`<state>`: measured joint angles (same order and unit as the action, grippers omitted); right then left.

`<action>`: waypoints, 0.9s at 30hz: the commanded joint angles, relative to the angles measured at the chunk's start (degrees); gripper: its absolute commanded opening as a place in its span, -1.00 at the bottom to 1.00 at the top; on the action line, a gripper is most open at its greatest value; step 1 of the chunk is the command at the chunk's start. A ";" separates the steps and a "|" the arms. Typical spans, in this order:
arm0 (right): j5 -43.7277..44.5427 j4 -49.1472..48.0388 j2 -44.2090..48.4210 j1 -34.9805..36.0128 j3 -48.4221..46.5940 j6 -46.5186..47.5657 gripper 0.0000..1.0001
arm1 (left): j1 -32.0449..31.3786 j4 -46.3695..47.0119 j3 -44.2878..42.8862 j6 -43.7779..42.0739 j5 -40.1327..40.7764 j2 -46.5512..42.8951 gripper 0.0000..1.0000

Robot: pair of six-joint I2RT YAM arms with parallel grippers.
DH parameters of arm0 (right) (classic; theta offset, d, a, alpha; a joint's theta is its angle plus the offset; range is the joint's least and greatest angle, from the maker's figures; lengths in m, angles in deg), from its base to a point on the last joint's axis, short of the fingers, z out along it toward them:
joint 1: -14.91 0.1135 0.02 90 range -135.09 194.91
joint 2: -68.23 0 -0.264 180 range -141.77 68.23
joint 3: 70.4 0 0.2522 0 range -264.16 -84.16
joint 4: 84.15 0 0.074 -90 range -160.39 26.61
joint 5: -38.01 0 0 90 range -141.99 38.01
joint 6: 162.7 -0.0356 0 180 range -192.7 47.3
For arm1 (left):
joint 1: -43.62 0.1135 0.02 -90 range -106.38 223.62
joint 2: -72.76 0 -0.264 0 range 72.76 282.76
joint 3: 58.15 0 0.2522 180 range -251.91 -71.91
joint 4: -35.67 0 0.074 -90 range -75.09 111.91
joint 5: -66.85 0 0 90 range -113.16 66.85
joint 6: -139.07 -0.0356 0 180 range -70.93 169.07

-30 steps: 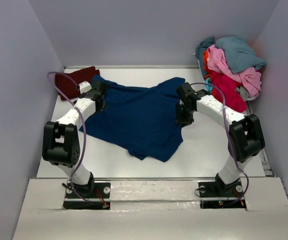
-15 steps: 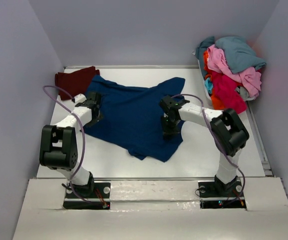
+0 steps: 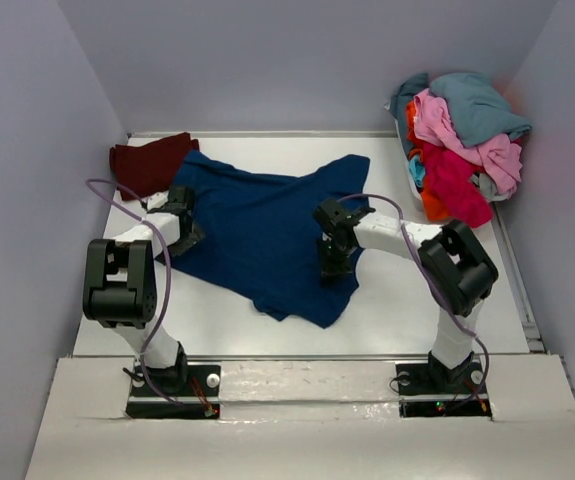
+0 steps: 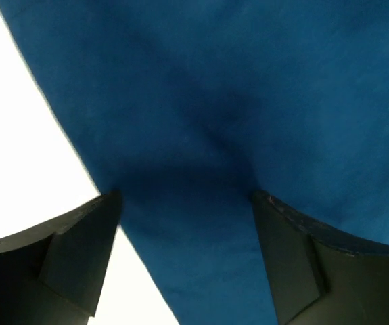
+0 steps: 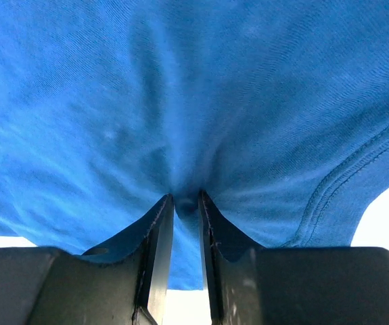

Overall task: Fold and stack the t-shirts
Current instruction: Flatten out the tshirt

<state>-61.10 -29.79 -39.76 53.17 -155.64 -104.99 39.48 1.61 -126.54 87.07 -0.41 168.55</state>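
The navy blue t-shirt (image 3: 267,225) lies spread but rumpled across the middle of the white table (image 3: 407,310), its far edge near the back wall and one corner trailing toward the near edge. At its right side the right gripper (image 3: 335,262) points down onto the cloth; in the right wrist view its jaws stand almost together, clamped on a small bunched fold of the shirt (image 5: 180,88), with creases fanning out from the pinch (image 5: 185,198). At the shirt's left edge sits the left gripper (image 3: 183,218), its jaws wide apart and holding nothing; in the left wrist view the blue cloth (image 4: 248,101) runs between and under them (image 4: 186,200), with bare table to the left. A maroon t-shirt (image 3: 147,163) lies at the far left corner, just beside the navy one. A heap of t-shirts (image 3: 462,140) in teal, pink, red and orange is piled at the far right.
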 commanded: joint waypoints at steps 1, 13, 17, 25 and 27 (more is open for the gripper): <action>0.40 0.44 3.12 0.85 6.26 -2.07 -0.45 | 1.07 2.10 2.34 -2.14 -5.42 1.50 0.58; 5.05 5.37 12.62 0.85 8.47 -3.57 -0.43 | 1.07 1.58 2.25 -5.21 -7.71 2.13 -0.89; 5.59 5.98 10.26 0.85 6.10 -3.13 -0.42 | 1.07 -0.18 3.12 -5.65 -8.94 0.55 -0.89; 4.71 6.77 8.58 0.85 1.00 -2.95 -0.25 | 0.54 -1.85 3.74 -6.44 -9.12 -2.01 -0.89; 3.31 7.21 8.58 0.85 0.03 -1.99 -0.10 | 0.01 -1.77 3.48 -6.62 -8.42 -1.57 -0.89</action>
<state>-56.68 -23.86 -31.25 53.32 -151.38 -107.68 40.24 5.50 -124.73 81.67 -7.21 167.33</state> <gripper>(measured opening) 0.391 0.084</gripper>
